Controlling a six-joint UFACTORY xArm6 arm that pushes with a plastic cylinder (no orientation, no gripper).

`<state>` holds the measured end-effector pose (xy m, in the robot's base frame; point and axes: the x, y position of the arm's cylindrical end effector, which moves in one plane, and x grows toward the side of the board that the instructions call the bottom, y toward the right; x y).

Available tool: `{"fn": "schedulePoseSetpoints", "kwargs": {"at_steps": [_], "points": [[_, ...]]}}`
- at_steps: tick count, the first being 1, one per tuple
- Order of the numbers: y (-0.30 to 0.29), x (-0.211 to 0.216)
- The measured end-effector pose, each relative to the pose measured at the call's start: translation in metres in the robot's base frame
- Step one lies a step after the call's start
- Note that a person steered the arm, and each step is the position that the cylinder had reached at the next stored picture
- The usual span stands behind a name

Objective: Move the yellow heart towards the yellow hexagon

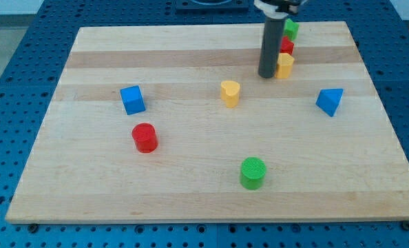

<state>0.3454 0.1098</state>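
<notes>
Near the top edge of the wooden board (191, 200), toward its top right corner, three blocks crowd together in a short line: a green block (291, 28) closest to the edge, a red block (287, 47) just below it, and the yellow hexagon (284, 66) below that, each touching or nearly touching its neighbour. Their exact shapes, other than the hexagon's, are hard to make out behind the rod. The yellow heart (230, 92) sits near the middle of the board, below and to the view's left of the hexagon, with bare wood between the two. A blue triangle (330, 101) lies near the right edge, well apart from the heart. A blue cube (132, 99) and a red cylinder (144, 137) stand toward the left side, and a green cylinder (253, 172) stands near the bottom edge; wide open board lies around all three.

My tip (267, 74) rests on the board just beside the yellow hexagon, on its left, seemingly touching it. It is a plain rod, holding nothing. The heart is near it, to the lower left, not in contact.
</notes>
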Motion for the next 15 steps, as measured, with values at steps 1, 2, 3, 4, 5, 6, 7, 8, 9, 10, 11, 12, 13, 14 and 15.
{"fn": "schedulePoseSetpoints", "kwargs": {"at_steps": [1, 2, 3, 4, 5, 6, 7, 8, 9, 10, 11, 12, 13, 14, 15], "points": [[0.004, 0.0], [-0.019, -0.008], [-0.074, -0.025], [-0.093, 0.012], [-0.101, 0.052], [-0.101, 0.052], [-0.114, 0.036], [-0.149, 0.032], [-0.155, 0.079], [-0.155, 0.112], [-0.148, 0.112], [-0.1, 0.112], [-0.095, 0.1], [-0.095, 0.084], [-0.095, 0.083]]}}
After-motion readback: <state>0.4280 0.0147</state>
